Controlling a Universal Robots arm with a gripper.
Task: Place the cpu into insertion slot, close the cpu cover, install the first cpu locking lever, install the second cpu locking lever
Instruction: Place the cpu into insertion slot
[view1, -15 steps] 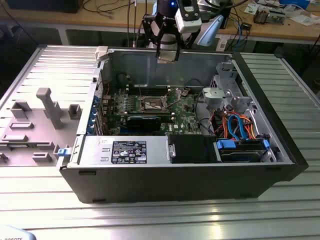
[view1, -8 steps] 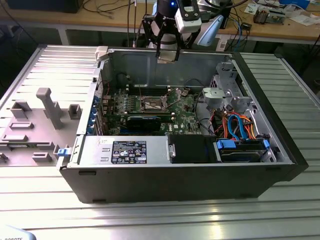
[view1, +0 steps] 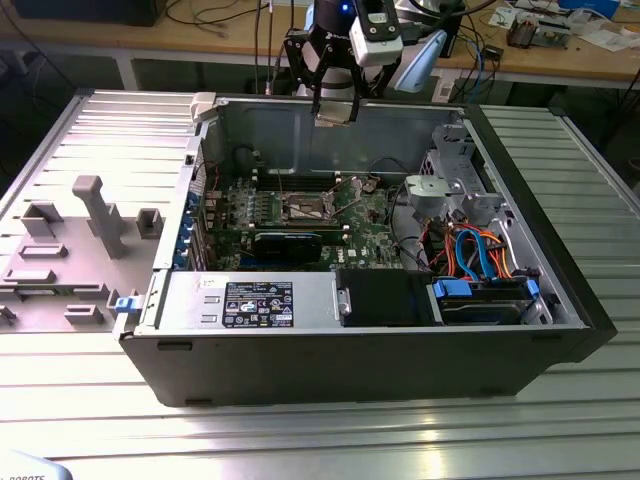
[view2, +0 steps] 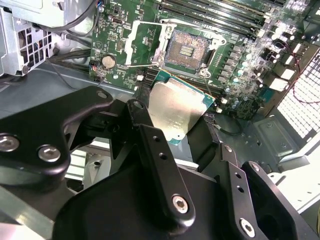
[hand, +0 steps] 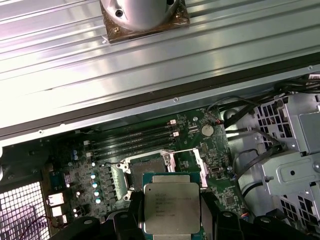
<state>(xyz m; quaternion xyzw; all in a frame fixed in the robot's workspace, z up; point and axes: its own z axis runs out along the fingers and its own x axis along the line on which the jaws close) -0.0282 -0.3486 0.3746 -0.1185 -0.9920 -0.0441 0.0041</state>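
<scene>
Work stands at the carry, with nothing seated yet. In the exterior view the gripper (view1: 335, 106) hangs at the upper middle of the frame, above the open case (view1: 300, 372), and the cpu (view1: 334, 114) shows as a pale sliver at its tip. The slot (view1: 305, 208) lies on the board (view1: 372, 225) near the frame's centre, well apart from the chip.

In the second wrist view we see the jaws closed on the cpu (view2: 176, 107), with black fingers (view2: 150, 140) pressing two opposite edges and the dull metal top facing the camera. We judge that this edge grip keeps the chip level and spares its underside. Beyond the chip the slot (view2: 187, 50) is bare, its dark centre exposed. The cover (view2: 142, 45) lies swung open just beside it, presumably to leave the chip a free way in.

In the first wrist view the cpu (hand: 171, 207) sits clamped between the fingers (hand: 122, 220). The slot (hand: 149, 169) shows just past the chip's edge, partly hidden by it, with the cover (hand: 199, 165) folded back at its side. Chip and slot look roughly square to each other, which we take as deliberate alignment.
</scene>
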